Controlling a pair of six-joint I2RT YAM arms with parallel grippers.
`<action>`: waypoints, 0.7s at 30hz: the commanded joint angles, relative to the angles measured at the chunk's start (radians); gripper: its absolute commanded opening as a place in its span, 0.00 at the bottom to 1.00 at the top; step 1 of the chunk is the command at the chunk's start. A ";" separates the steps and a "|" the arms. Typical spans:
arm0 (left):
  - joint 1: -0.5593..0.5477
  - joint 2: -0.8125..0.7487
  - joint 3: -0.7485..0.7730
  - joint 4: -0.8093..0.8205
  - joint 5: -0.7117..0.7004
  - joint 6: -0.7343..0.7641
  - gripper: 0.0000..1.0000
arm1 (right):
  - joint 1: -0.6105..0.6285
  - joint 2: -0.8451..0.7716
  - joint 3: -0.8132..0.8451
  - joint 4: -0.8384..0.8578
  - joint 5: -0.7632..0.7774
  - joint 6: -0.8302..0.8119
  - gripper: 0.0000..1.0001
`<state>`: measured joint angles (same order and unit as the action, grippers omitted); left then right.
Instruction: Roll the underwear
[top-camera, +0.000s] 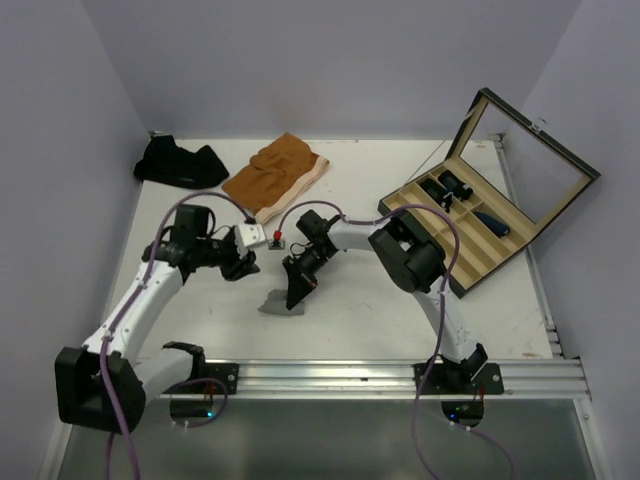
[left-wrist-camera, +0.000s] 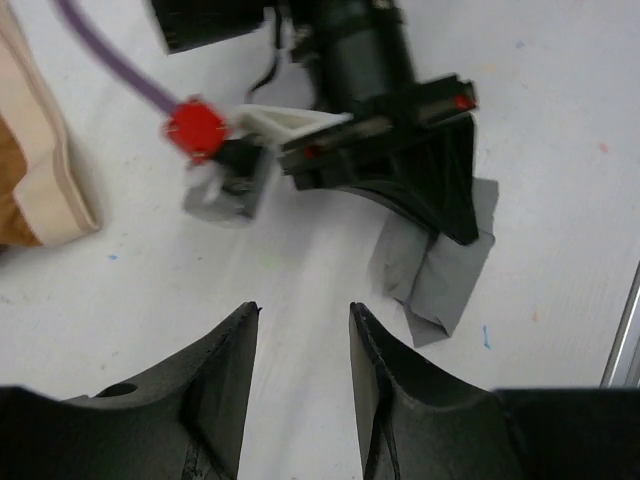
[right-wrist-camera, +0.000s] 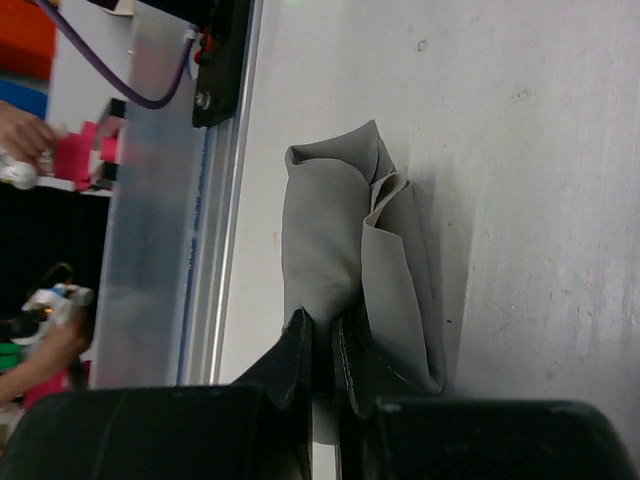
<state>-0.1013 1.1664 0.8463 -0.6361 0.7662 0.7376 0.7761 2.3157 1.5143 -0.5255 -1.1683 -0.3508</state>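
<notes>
Far left, the black underwear (top-camera: 180, 163) lies bunched by the wall, with the rust-orange briefs (top-camera: 275, 175) spread just right of it. Nearer, the left gripper (left-wrist-camera: 303, 312) hovers over the table (top-camera: 360, 320), jaws apart and holding nothing. Beside it the right gripper (right-wrist-camera: 322, 325) is pinched tight on the folded light grey briefs (right-wrist-camera: 330, 230) mid-table, and the wooden box (top-camera: 480, 235) stands open at right.
</notes>
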 joint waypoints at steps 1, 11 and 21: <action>-0.147 -0.143 -0.123 0.001 -0.116 0.141 0.45 | -0.011 0.126 0.003 -0.156 0.174 -0.022 0.00; -0.480 -0.140 -0.337 0.164 -0.312 0.175 0.45 | -0.020 0.186 0.032 -0.171 0.165 0.021 0.00; -0.578 -0.001 -0.368 0.323 -0.395 0.171 0.45 | -0.020 0.192 0.027 -0.166 0.174 0.032 0.00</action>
<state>-0.6491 1.1294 0.4915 -0.4168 0.4278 0.8852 0.7551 2.3962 1.5932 -0.6544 -1.2388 -0.2955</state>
